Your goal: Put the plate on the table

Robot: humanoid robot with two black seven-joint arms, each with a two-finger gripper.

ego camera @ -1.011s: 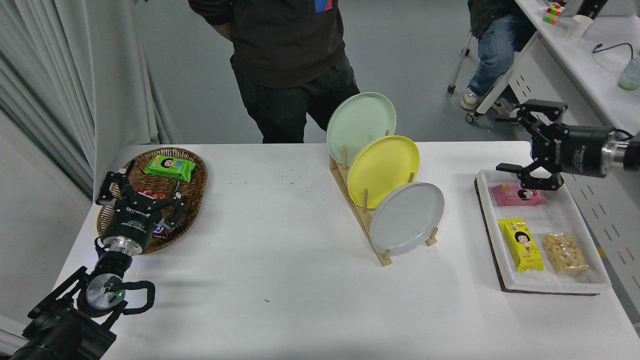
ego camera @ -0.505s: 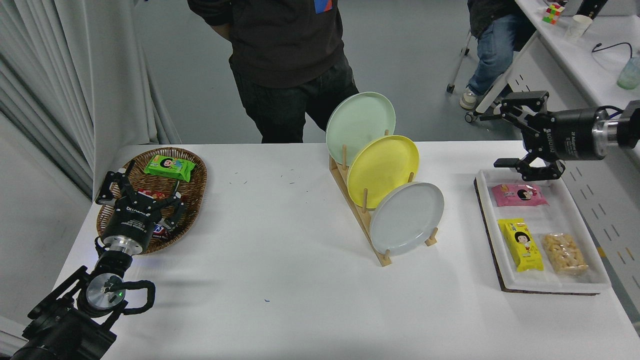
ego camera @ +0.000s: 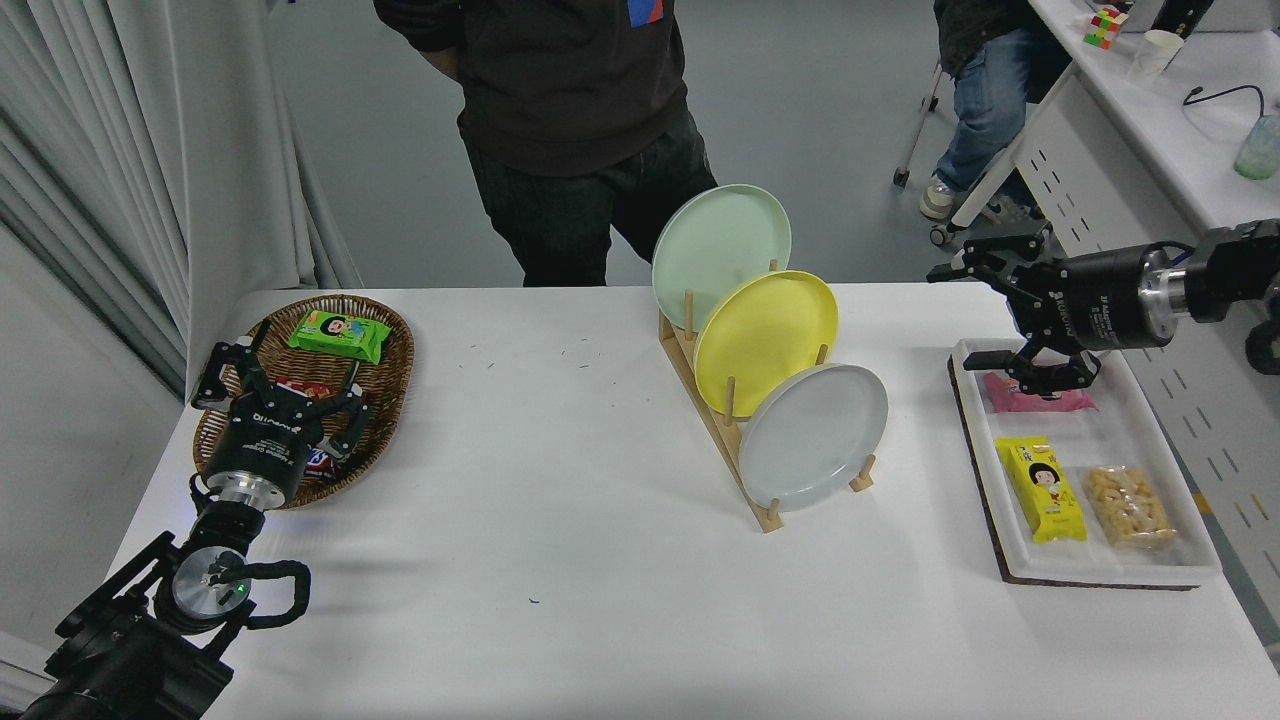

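Note:
The pale grey plate (ego camera: 815, 435) stands on edge in the front slot of a wooden rack (ego camera: 722, 425) on the white table (ego camera: 560, 560). A yellow plate (ego camera: 765, 340) and a mint-green plate (ego camera: 720, 245) stand behind it in the same rack. My right gripper (ego camera: 968, 315) is open and empty, pointing left, above the far end of the snack tray, well to the right of the grey plate. My left gripper (ego camera: 285, 375) is parked open over the wicker basket at the lower left.
A white snack tray (ego camera: 1160, 575) at the right holds a pink packet (ego camera: 1030, 398), a yellow packet (ego camera: 1040, 488) and a bag of snacks (ego camera: 1130, 505). A wicker basket (ego camera: 390, 375) with snacks sits at the left. A person (ego camera: 570, 130) stands at the far side.
My right gripper has moved slightly left, still over the tray's far end. The plates and left arm have not moved.

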